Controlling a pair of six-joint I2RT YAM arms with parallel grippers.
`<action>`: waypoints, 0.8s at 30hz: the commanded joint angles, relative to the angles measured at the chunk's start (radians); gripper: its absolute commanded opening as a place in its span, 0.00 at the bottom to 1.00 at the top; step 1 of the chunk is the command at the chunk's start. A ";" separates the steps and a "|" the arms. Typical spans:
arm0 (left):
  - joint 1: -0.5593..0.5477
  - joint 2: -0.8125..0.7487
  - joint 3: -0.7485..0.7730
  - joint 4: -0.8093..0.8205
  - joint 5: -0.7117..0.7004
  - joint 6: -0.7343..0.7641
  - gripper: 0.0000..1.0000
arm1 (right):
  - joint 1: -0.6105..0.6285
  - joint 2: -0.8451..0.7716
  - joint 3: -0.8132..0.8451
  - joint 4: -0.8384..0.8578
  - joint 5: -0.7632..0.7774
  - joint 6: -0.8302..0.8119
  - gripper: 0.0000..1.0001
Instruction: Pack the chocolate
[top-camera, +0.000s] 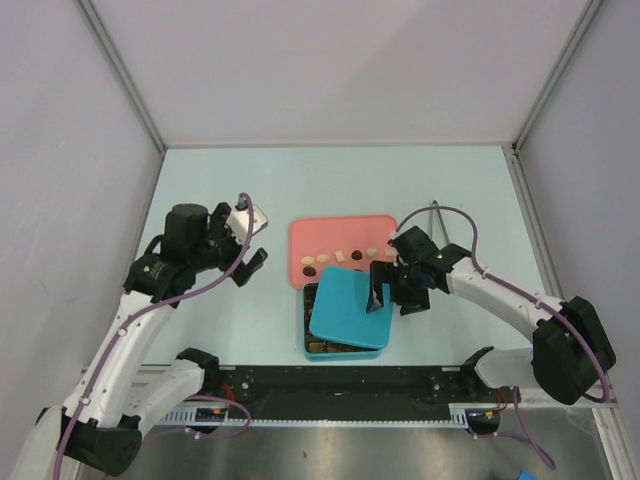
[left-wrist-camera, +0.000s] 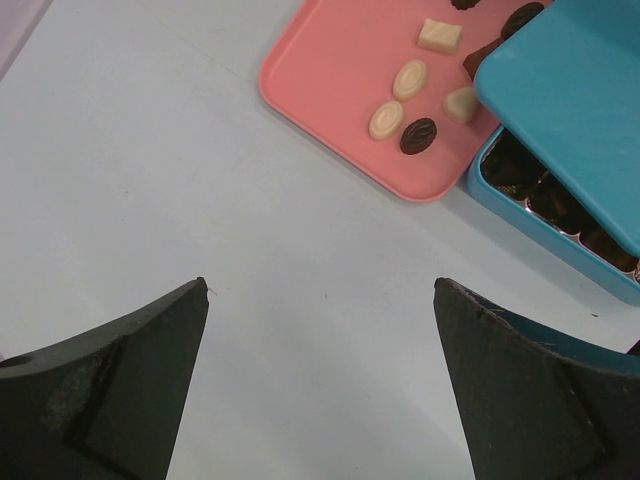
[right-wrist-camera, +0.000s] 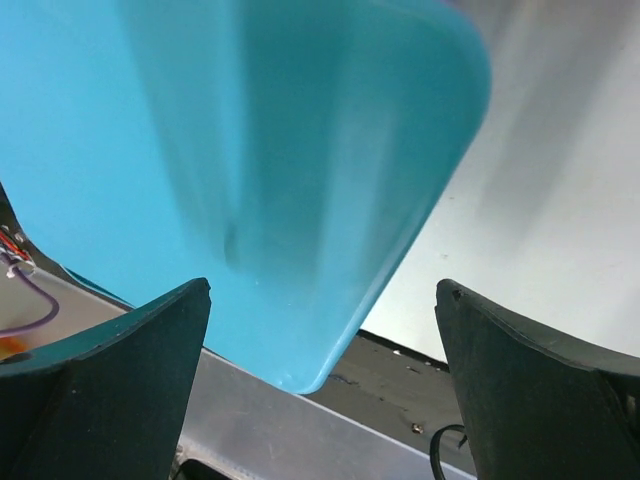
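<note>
Chocolate (left-wrist-camera: 410, 79) lies loose on the pink tray (left-wrist-camera: 330, 60), ahead and to the right of your left gripper (left-wrist-camera: 320, 285), well apart from its fingertips. That gripper's jaws stand wide apart with nothing between them, only bare table (left-wrist-camera: 150, 180) beneath. Your right gripper (right-wrist-camera: 322, 285) is also spread wide and empty. The teal lid (right-wrist-camera: 250, 150) fills the view just ahead of it and to its left, lying askew on the teal box (left-wrist-camera: 485, 185), whose gold-brown compartments show at the uncovered edge. You cannot tell whether its fingers touch the lid.

Expect each piece to be light, rigid and smooth, probably slick under the pads and easy to flick across the tray. It would likely mark or crack if squeezed hard. Take one piece at a time across its narrow sides, jaws low to the tray, closing gently. The pieces nearest your left gripper sit close together, so come in squarely to avoid nudging the neighbours.
</note>
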 joint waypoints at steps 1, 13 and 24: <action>0.005 -0.015 -0.019 0.011 0.025 0.023 1.00 | -0.047 -0.039 0.068 -0.031 0.088 -0.028 1.00; 0.005 -0.012 -0.085 0.046 0.033 0.029 1.00 | -0.188 -0.012 0.123 0.078 0.144 0.049 1.00; 0.005 -0.048 -0.119 0.042 0.057 0.057 1.00 | -0.166 0.094 0.123 0.172 0.262 0.127 1.00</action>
